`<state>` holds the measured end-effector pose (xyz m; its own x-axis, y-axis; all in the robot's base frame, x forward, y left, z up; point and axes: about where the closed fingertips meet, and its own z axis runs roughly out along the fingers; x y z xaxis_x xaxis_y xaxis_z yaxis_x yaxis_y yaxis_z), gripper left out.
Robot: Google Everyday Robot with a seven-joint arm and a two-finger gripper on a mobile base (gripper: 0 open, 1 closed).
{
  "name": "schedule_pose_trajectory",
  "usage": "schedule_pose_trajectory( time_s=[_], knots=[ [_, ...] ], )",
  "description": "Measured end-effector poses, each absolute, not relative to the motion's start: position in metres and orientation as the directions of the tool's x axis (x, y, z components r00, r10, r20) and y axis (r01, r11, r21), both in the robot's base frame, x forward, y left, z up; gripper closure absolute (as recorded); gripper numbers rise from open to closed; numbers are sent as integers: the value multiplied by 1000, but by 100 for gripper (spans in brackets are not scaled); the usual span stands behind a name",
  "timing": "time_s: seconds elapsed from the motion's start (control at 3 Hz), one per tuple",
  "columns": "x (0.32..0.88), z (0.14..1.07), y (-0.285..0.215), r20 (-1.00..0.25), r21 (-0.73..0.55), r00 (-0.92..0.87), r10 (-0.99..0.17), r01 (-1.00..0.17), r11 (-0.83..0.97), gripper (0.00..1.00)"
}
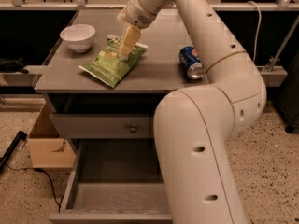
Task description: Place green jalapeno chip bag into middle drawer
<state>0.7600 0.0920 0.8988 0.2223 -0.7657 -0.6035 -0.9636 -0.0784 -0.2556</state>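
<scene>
The green jalapeno chip bag lies flat on the grey cabinet top, slanted, with its white top band toward the back right. My gripper reaches down from the upper arm over the bag's top end and hovers above it near the red-orange logo. Below, the middle drawer is pulled out, showing its bare floor and slanted left wall. My arm's large white link hides the drawer's right part.
A white bowl stands at the cabinet top's back left. A blue soda can lies on its side to the right of the bag. A closed drawer front with a round knob sits above the open drawer. A cardboard box stands on the floor at left.
</scene>
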Motion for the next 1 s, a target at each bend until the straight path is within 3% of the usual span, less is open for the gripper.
schedule_pose_trajectory(
  time_s=[1.0],
  knots=[
    [758,856,101,-652,-160,178,-737,-982,-96,0]
  ],
)
